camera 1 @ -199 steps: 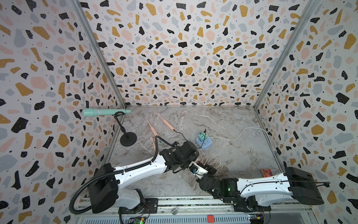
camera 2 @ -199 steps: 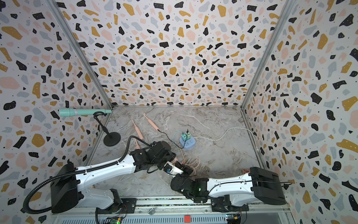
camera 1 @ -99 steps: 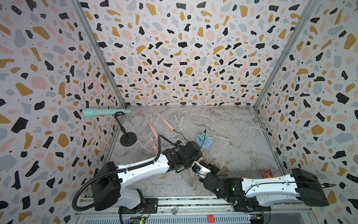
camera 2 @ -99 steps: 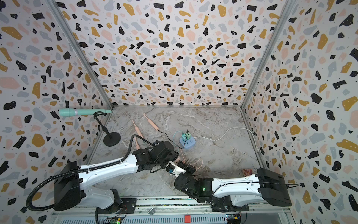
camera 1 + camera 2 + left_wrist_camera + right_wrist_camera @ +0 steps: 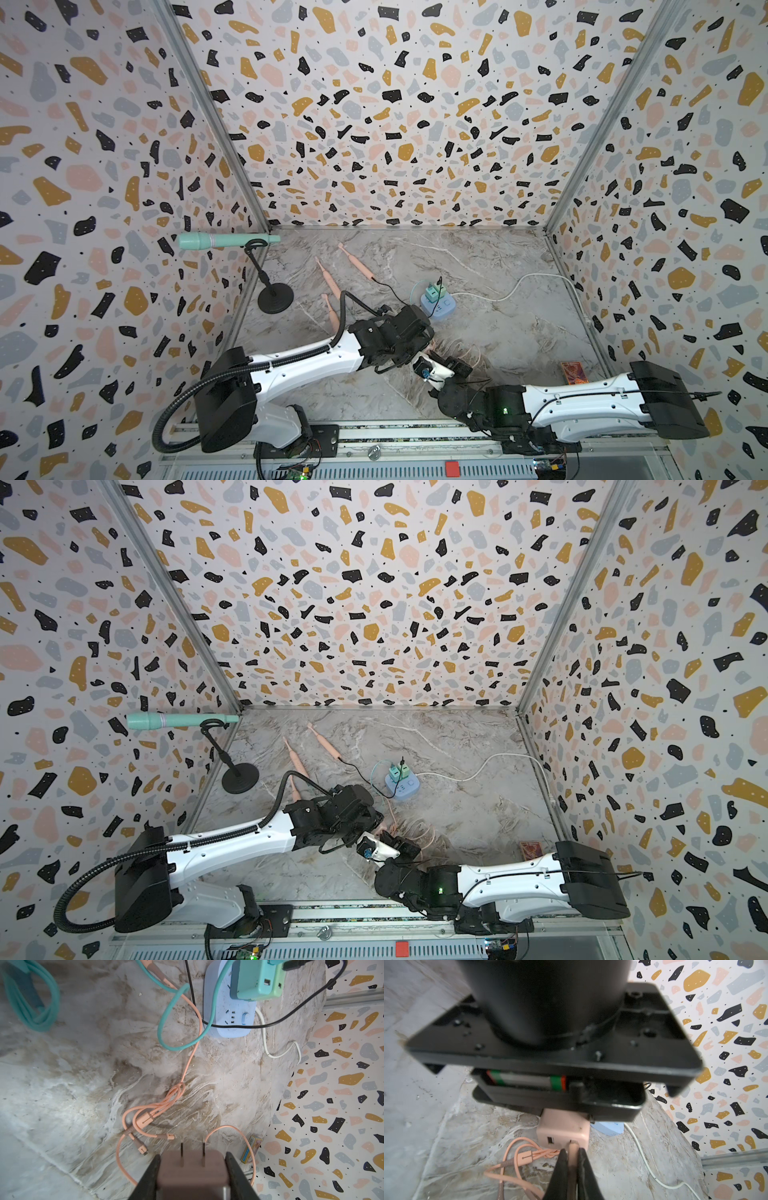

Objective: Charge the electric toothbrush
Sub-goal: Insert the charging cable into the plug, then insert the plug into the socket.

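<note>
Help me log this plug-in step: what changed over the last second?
The right arm shifted its elbow slightly toward the right wall; the right gripper stayed at the pink adapter, pinching the cable plug at its port. The left gripper kept holding the adapter. Toothbrushes and power strip did not move.

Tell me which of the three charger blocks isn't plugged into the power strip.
The pink block, clamped in the left pincer with its two prongs bare. The teal block and the green block beside it both sit in the blue power strip.
</note>
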Robot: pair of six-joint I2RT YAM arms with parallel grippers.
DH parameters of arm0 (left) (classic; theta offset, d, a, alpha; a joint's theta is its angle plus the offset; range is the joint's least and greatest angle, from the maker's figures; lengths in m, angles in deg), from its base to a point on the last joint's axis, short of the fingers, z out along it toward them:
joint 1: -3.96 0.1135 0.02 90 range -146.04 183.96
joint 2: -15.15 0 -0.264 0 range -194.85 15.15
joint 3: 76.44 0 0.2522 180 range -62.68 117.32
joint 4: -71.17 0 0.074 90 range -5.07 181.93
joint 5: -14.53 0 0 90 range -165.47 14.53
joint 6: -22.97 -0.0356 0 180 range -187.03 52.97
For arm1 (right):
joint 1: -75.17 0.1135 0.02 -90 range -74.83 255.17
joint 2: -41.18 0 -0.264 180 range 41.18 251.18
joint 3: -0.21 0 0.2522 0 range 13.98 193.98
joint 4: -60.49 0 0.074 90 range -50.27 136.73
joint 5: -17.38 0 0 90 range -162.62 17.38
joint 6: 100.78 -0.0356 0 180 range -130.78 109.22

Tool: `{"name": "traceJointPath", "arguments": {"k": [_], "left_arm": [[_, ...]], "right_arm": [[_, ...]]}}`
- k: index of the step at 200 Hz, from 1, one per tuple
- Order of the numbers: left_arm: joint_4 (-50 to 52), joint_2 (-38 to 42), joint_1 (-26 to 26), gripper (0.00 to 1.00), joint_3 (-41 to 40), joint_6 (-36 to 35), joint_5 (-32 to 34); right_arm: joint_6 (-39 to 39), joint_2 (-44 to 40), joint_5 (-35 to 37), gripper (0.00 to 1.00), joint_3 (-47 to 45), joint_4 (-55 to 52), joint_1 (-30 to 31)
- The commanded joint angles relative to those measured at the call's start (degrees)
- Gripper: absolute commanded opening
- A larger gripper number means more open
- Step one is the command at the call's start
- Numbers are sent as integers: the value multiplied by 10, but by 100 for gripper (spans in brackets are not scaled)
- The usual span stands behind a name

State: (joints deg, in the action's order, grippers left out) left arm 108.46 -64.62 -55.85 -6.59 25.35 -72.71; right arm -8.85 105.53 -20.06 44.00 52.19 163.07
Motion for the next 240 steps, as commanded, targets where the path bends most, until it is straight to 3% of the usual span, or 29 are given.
{"name": "traceJointPath", "arguments": {"k": [1, 32, 79, 108, 125, 139, 160, 197, 220, 240], "left_arm": [[41, 3, -7, 0, 0, -24, -32], [49, 7, 0, 0, -1, -26, -24], [60, 7, 9, 0, 0, -31, -19], [55, 13, 12, 0, 1, -29, -16], [40, 17, 13, 0, -4, -20, -25], [16, 27, 14, 0, -14, -6, -37], [-51, 56, 16, 0, -54, 37, -60], [-135, 130, 22, 0, -118, 88, -29], [-216, 180, 22, 0, -171, 130, -2], [-251, 207, 22, 0, -194, 148, 18]], "right_arm": [[-29, -39, 24, 16, 35, 25, 20], [-39, -64, 23, 30, 30, 9, 49], [-92, -98, 20, 41, 29, -37, 77], [-130, -160, -28, 59, -12, -32, 69], [-146, -203, -84, 70, -25, -24, 42], [-153, -247, -137, 84, -41, -7, 6], [-160, -277, -258, 88, -57, 15, -94], [-315, -240, -517, 86, -31, 46, -288], [-366, -222, -582, 87, -71, 154, -296], [-349, -197, -537, 87, -79, 193, -257]]}}
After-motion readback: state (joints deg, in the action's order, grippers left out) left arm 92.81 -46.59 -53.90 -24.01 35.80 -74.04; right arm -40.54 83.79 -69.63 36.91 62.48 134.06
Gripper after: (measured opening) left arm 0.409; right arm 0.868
